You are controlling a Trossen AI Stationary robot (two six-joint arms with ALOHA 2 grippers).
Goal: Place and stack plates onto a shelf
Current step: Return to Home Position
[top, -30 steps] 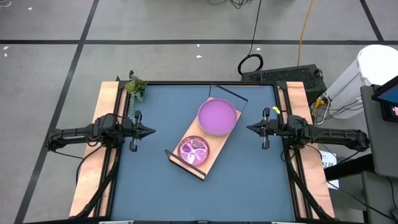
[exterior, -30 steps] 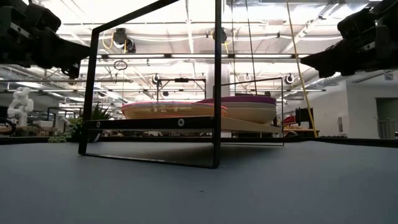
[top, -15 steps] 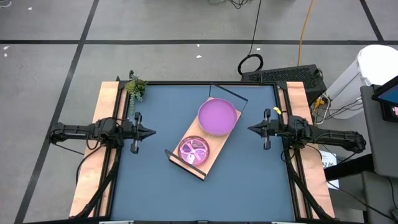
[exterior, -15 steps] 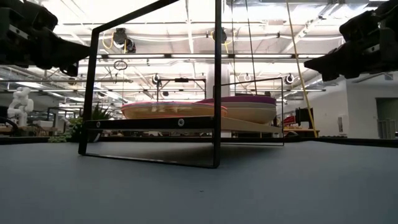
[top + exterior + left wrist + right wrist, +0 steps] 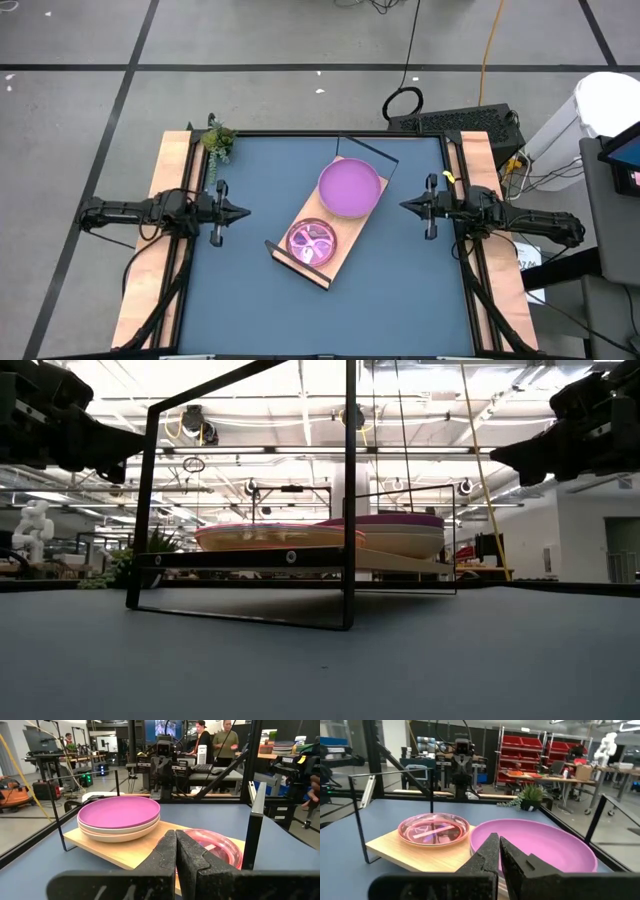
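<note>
The light-wood shelf (image 5: 338, 250) with black frame ends lies slantwise in the middle of the blue table. On its far half rests a stack of larger plates, purple on top (image 5: 349, 187) (image 5: 118, 812) (image 5: 535, 845). On its near half rests the stack of smaller translucent plates, pink on top (image 5: 312, 241) (image 5: 214, 845) (image 5: 434, 829). My left gripper (image 5: 246, 211) (image 5: 176, 851) hovers shut over the table's left side. My right gripper (image 5: 402, 207) (image 5: 498, 854) hovers shut over the right side. Both point at the shelf and touch nothing.
A small green plant (image 5: 217, 139) stands at the table's far left corner. Wooden side rails (image 5: 165, 180) run along both table sides. People (image 5: 212, 742) stand in the room beyond. Bare blue table (image 5: 400, 300) lies in front of the shelf.
My right gripper has drawn back slightly toward the table's right edge and stayed shut. The shelf and both plate stacks have kept still.
</note>
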